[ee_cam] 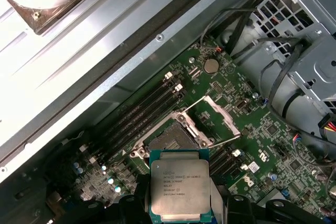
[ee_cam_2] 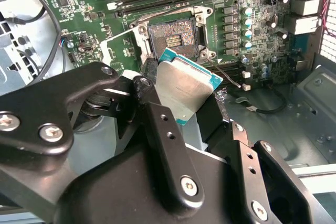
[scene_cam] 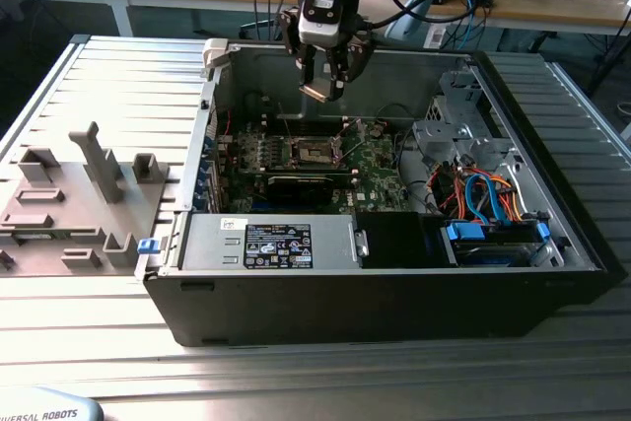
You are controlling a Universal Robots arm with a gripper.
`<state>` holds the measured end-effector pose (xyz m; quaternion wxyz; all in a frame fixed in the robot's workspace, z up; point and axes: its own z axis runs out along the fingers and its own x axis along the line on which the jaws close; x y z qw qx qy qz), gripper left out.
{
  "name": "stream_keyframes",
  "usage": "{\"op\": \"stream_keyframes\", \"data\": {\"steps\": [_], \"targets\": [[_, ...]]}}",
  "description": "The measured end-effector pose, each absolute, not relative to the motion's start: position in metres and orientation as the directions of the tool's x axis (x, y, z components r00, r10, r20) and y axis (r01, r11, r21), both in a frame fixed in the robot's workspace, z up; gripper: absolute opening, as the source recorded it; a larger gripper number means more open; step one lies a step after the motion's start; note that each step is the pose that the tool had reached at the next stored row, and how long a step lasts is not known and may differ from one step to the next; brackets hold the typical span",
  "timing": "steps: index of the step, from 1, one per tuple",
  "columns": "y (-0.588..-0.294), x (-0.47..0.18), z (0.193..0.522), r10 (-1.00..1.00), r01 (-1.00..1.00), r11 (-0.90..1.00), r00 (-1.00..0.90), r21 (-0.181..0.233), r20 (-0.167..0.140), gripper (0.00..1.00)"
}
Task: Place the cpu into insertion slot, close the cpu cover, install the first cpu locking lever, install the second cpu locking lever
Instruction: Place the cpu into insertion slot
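Gripper (scene_cam: 323,86) jaws are closed on two opposite edges of the cpu (ee_cam_2: 186,90), which hangs in the air above the open slot (ee_cam: 170,142), well apart from it. The chip looks light, stiff and smooth-topped. An edge hold seems right, as its underside contacts are likely fragile.

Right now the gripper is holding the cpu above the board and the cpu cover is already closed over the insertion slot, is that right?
Not quite. The gripper does hold the cpu above the board, but the cpu cover is swung open, standing up beside the insertion slot, which lies bare. The first wrist view shows it.
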<state>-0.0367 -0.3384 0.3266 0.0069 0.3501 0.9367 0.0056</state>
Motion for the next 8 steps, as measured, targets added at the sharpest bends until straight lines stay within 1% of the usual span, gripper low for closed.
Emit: {"op": "stream_keyframes", "data": {"steps": [8], "targets": [[-0.3384,-0.0367,0.3262,0.666,0.665,0.746,-0.746,0.015,-0.009,0.54]]}}
